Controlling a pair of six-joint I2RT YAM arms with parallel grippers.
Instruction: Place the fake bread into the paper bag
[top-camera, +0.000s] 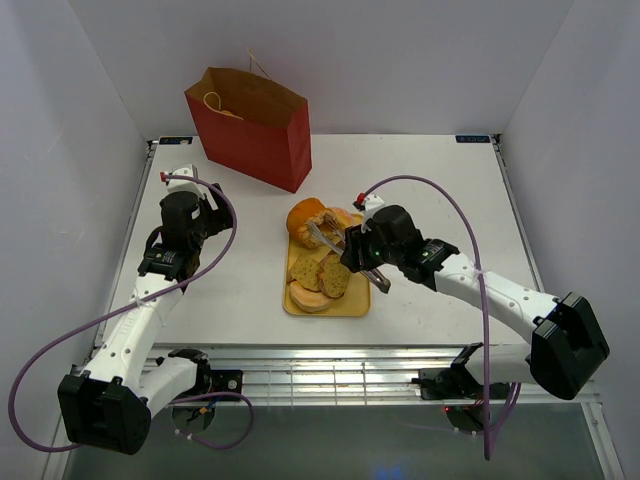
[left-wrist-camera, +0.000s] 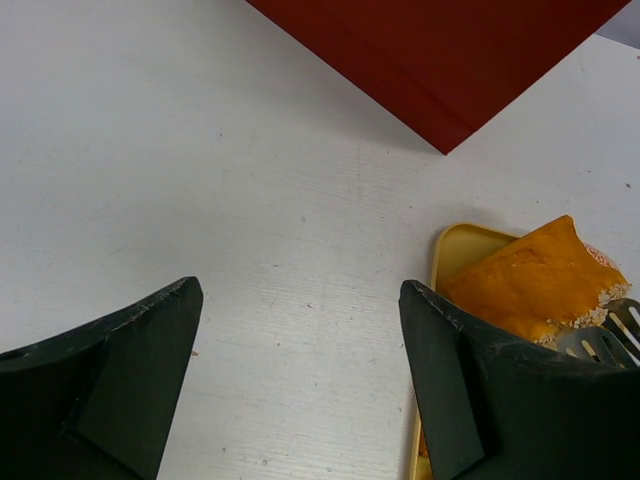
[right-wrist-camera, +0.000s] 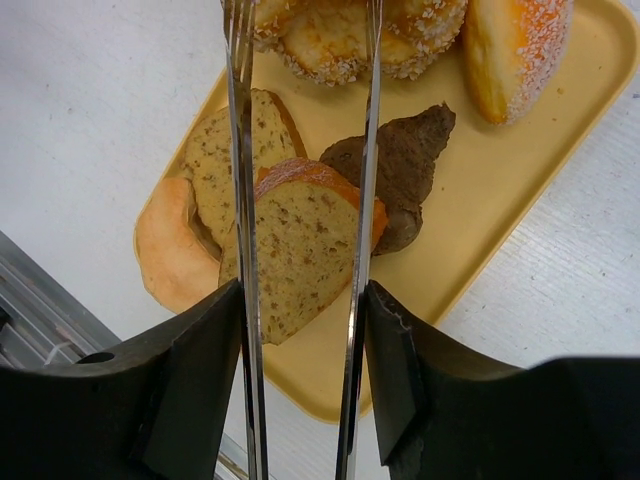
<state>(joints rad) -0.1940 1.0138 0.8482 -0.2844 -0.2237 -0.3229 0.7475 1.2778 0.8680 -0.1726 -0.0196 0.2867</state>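
1. Left arm (top-camera: 150, 310): white link shells between black joint housings, with a bulky black block at 7 o'clock in the top view.
2. Right arm (top-camera: 490, 285): the same white shells and black joints, its large black block at 4 o'clock.
3. Left purple cable (top-camera: 40, 370): thin and glossy, looping wide of the arm's white shells.
4. Right purple cable (top-camera: 440, 190): the same colour, with a small red fitting at its wrist end.
5. Left gripper (left-wrist-camera: 298, 300): matte black wedge-shaped fingers (left-wrist-camera: 130, 370) with scuffed pale edges.
6. Right gripper (right-wrist-camera: 302, 290): black fingers (right-wrist-camera: 190, 380) with smooth angular faces.
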